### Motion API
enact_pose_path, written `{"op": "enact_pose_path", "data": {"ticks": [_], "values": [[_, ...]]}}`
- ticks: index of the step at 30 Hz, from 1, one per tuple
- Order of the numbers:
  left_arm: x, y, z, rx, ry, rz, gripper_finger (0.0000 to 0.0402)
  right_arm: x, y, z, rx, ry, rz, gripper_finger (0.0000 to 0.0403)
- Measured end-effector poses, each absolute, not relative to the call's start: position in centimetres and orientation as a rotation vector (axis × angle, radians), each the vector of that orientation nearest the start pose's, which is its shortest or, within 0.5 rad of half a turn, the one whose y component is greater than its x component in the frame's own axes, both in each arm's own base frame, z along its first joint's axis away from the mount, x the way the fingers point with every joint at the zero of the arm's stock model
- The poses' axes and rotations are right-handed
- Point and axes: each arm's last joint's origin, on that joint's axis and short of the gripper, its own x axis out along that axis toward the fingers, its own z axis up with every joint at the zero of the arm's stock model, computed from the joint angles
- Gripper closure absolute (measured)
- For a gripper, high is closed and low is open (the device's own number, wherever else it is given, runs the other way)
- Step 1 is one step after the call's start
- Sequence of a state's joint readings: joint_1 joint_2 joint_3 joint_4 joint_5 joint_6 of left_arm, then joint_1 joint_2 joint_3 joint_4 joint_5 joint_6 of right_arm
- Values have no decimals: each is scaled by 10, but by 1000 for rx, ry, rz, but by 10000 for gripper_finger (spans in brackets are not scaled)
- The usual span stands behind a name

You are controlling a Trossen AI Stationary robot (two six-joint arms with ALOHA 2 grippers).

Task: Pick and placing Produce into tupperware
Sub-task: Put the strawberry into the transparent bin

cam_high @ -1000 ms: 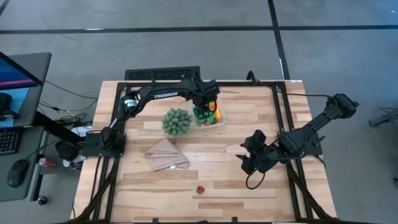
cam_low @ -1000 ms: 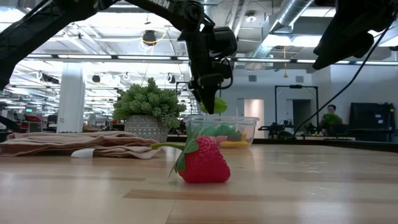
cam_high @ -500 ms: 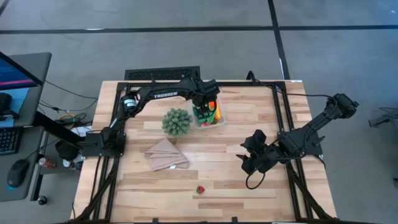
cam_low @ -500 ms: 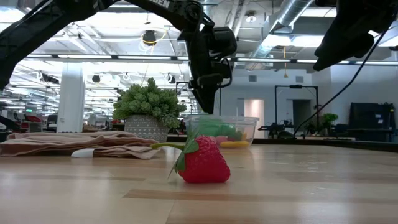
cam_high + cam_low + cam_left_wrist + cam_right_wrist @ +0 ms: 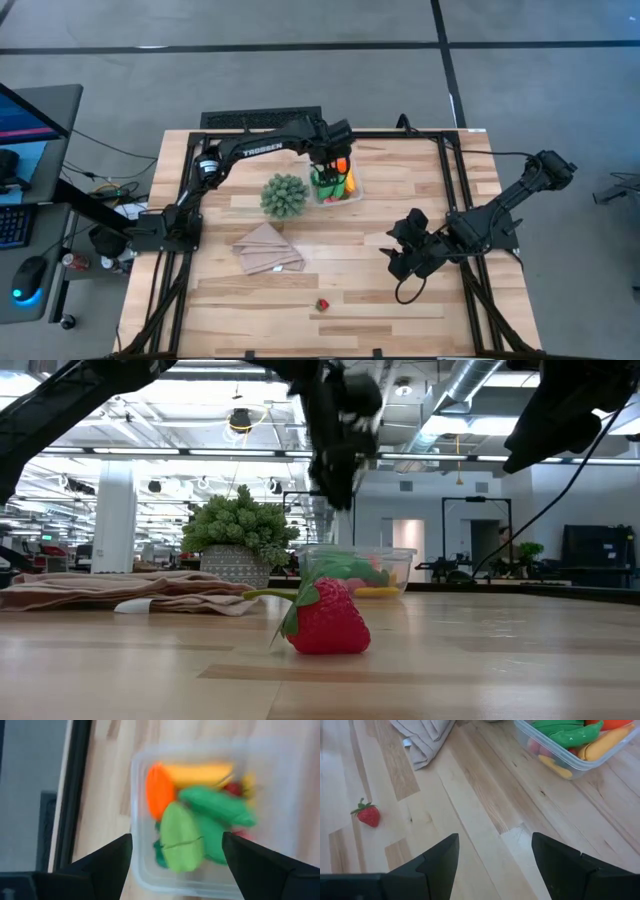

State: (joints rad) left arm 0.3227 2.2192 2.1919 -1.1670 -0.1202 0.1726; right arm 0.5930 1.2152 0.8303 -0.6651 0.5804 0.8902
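The left gripper (image 5: 328,172) is held over the clear plastic tub (image 5: 353,190) at the far middle of the table (image 5: 400,310), with its fingers (image 5: 107,865) spread apart and nothing between them. Seen from table height, the gripper (image 5: 338,480) hangs clear above the tub (image 5: 400,565) without touching it.

Inside the tub (image 5: 140,810) several toy pieces are packed together: an orange carrot (image 5: 159,790), a yellow banana (image 5: 200,772), a light green pod (image 5: 181,840) and a darker green pod (image 5: 215,807), with bits of red beside them that cannot be made out clearly.

One strawberry (image 5: 322,304) is left on the bare wood near the front edge, well apart from the tub. In the low view this strawberry (image 5: 328,618) stands in front of the tub and partly hides it.

A green potted plant sits just beside the tub on the left arm's side, and a folded tan cloth (image 5: 268,250) lies nearer the front, between the plant and the strawberry.

The right gripper (image 5: 398,262) waits above the table's right part, its fingers (image 5: 437,865) parted and empty; from its wrist the strawberry (image 5: 369,815), the cloth (image 5: 422,737) and the tub (image 5: 560,755) are seen ahead.
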Motion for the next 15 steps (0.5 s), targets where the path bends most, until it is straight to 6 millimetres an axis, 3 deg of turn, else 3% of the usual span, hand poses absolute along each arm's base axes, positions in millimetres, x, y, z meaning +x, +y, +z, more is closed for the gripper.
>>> {"op": "enact_pose_path", "data": {"ticks": [5,15], "values": [[436,130,325,21,1115,205,101,195,112,235,258,779,-359,159],[396,76,393,62,970,147,102,195,112,235,287,769,-368,159]]}}
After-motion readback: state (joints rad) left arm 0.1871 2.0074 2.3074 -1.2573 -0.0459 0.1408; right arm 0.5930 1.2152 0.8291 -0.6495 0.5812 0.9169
